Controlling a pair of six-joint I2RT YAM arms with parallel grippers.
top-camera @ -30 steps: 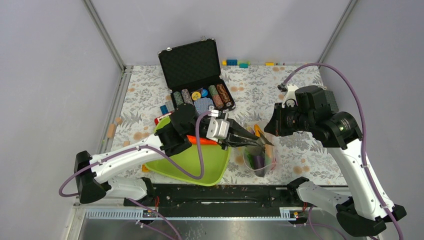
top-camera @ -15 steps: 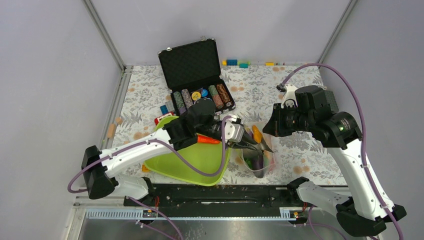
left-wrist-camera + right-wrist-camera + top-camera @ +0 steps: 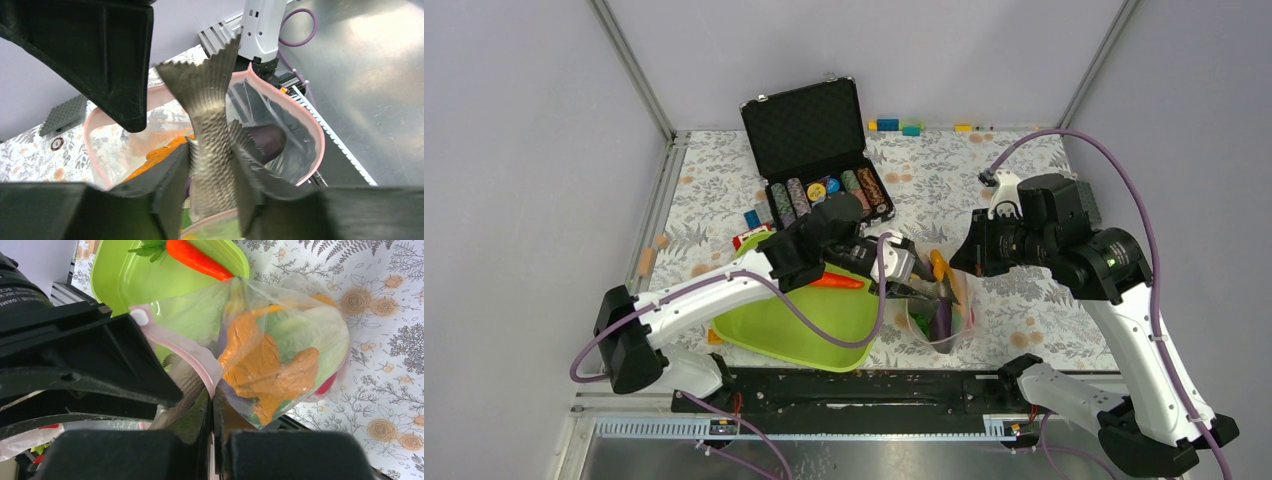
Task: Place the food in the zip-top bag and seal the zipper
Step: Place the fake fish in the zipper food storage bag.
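- Over the table, top view: your left gripper has come down lower beside the lime-green tray. It now sits at the mouth of the zip-top bag, which stands just right of the tray.
- Same view: your right gripper has not moved from the bag's far rim. The orange carrot lies on the tray, not yet bagged.
- Left wrist view: the grey fish hangs tail-up between the jaws. They stand only a little apart, with the pads against both flanks.
- Same view: the fish's head end is already below the pink zipper, inside the bag. The purple eggplant lies in there beyond it.
- Right wrist view: the jaws are pinched fully together on the zipper strip. They lift that lip so the mouth gapes, and the bag hangs bulging with food.
- Reading: the carry is done and the fish is lined up for the drop. If you ease the left jaws apart, it should fall in.
- Still to do: the carrot looks like the next pick, then the seal. Keep the right pinch on until then, since the mouth will likely sag without it.
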